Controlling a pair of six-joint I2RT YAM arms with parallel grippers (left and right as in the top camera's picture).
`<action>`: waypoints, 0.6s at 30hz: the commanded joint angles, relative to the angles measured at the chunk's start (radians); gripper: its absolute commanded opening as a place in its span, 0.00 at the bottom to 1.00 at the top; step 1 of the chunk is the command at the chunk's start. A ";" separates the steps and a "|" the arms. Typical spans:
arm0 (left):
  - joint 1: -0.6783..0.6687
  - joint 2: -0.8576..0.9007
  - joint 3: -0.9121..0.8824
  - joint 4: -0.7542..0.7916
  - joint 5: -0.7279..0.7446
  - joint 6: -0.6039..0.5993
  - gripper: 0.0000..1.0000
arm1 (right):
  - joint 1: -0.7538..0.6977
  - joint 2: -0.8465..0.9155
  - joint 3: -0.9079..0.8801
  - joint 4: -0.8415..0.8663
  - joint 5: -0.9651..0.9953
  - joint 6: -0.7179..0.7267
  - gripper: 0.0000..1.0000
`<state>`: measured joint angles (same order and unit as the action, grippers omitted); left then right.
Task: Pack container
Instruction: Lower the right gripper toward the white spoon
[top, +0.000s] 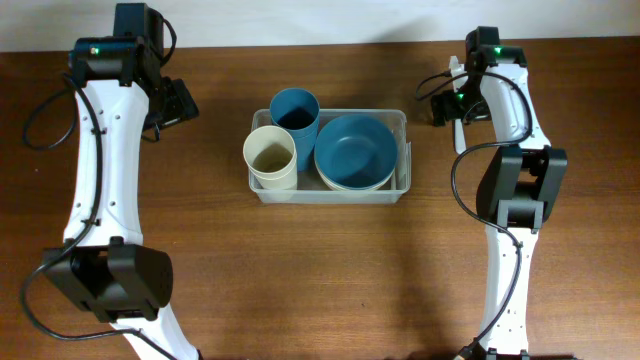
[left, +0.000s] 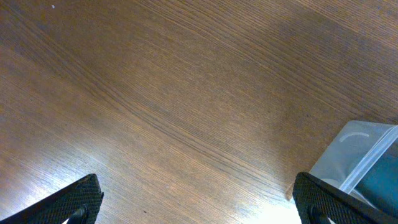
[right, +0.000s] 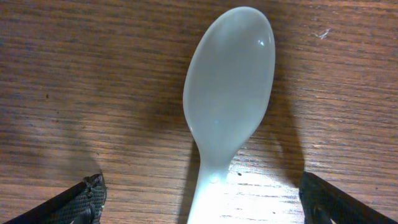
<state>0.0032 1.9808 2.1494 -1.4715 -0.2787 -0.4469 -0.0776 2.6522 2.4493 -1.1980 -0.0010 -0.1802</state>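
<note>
White spoon (right: 227, 93) lying on wooden surface (right: 74, 74) between wide-spread right fingers (right: 78, 202); left fingers (left: 71, 199) equally wide, empty, near clear container (left: 354, 149).

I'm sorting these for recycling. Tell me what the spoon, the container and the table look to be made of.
Spoon: likely plastic, milky white, semi-gloss; light glints on its smooth surface. Container: probably clear plastic; its walls look see-through and slightly frosted. Table: wood or wood-look laminate, brown with visible grain; cannot tell which.
</note>
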 joint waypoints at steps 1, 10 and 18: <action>0.006 0.008 -0.004 0.002 -0.014 -0.011 1.00 | 0.003 0.029 -0.005 0.005 -0.002 0.001 0.91; 0.006 0.008 -0.004 0.002 -0.014 -0.011 1.00 | 0.003 0.029 -0.005 0.006 0.011 0.033 0.54; 0.006 0.008 -0.004 0.002 -0.014 -0.011 1.00 | 0.003 0.029 -0.005 -0.002 0.014 0.043 0.29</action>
<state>0.0032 1.9808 2.1494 -1.4715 -0.2790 -0.4469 -0.0776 2.6537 2.4493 -1.1961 -0.0017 -0.1505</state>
